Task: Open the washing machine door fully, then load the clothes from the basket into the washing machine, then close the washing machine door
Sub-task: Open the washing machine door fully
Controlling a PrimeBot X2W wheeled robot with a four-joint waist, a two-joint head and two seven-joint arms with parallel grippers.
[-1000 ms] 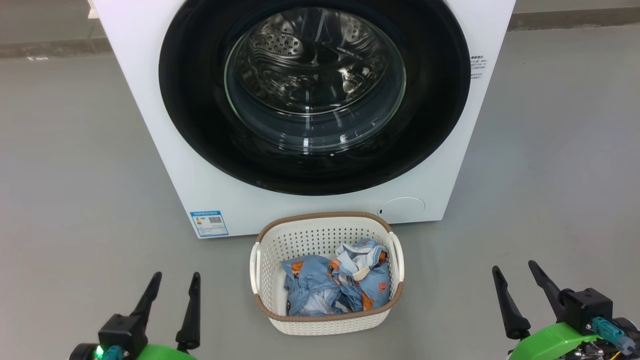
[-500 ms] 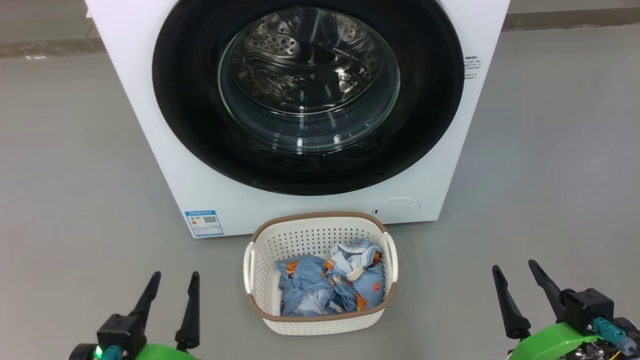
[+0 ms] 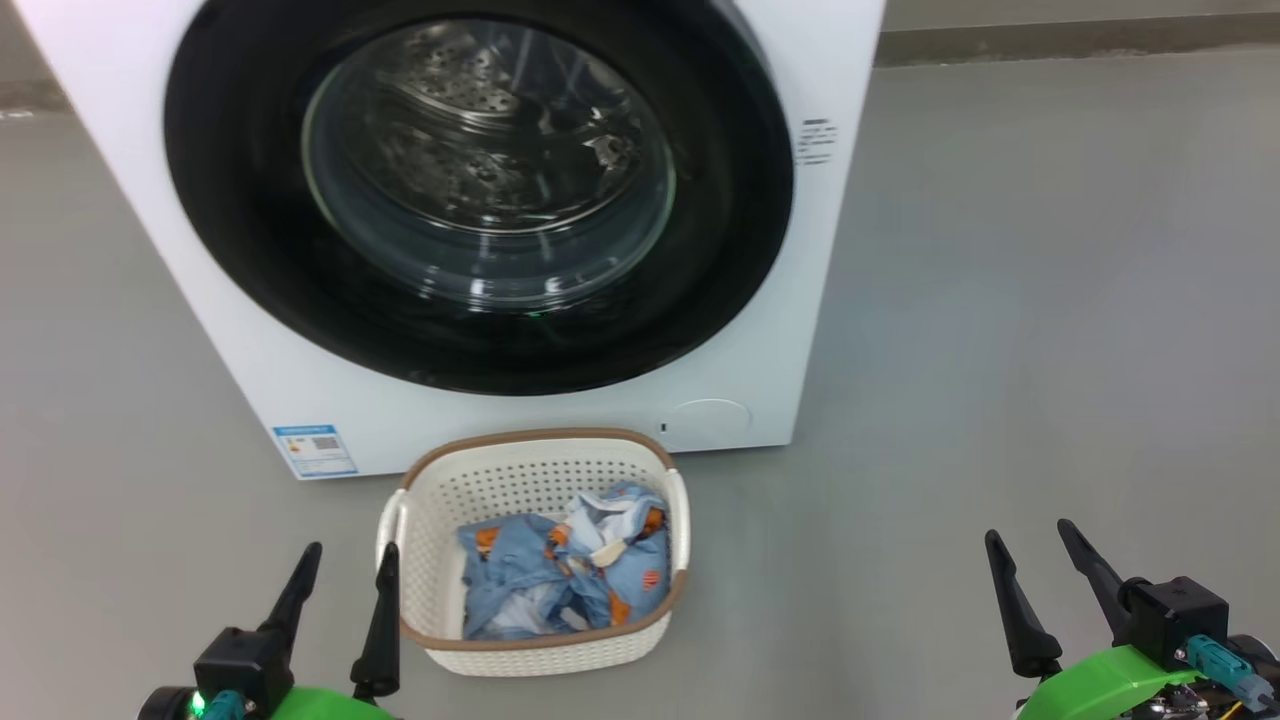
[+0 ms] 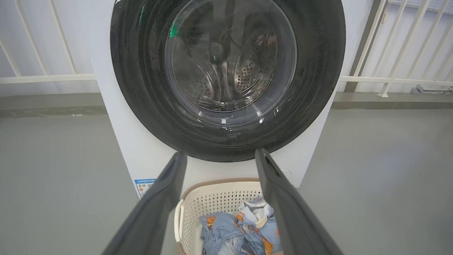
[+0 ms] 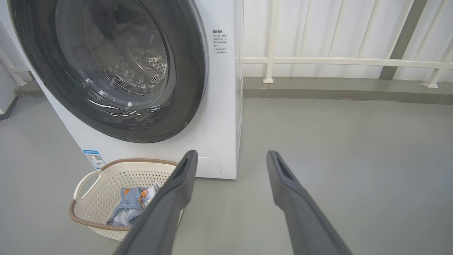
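The white washing machine (image 3: 840, 60) stands ahead on the floor. Its round black washing machine door (image 3: 230, 250) lies flat against the front, and the steel drum shows through the glass. In front of it sits the cream basket (image 3: 440, 500) with the light blue and orange clothes (image 3: 565, 580) bundled inside. My left gripper (image 3: 352, 552) is open, low at the left, just left of the basket. My right gripper (image 3: 1030, 530) is open, low at the right, well clear of the basket. The left wrist view frames the door (image 4: 141, 88) and clothes (image 4: 230, 230) between the fingers.
Grey floor (image 3: 1050, 300) spreads wide to the right of the machine. A white railing (image 5: 336, 62) and a low kerb run behind it. A blue sticker (image 3: 314, 450) and a round flap (image 3: 708, 423) sit low on the machine's front.
The whole head picture has shifted: machine and basket now sit further left, so the camera has turned right. Both grippers keep their places in the picture and stay open.
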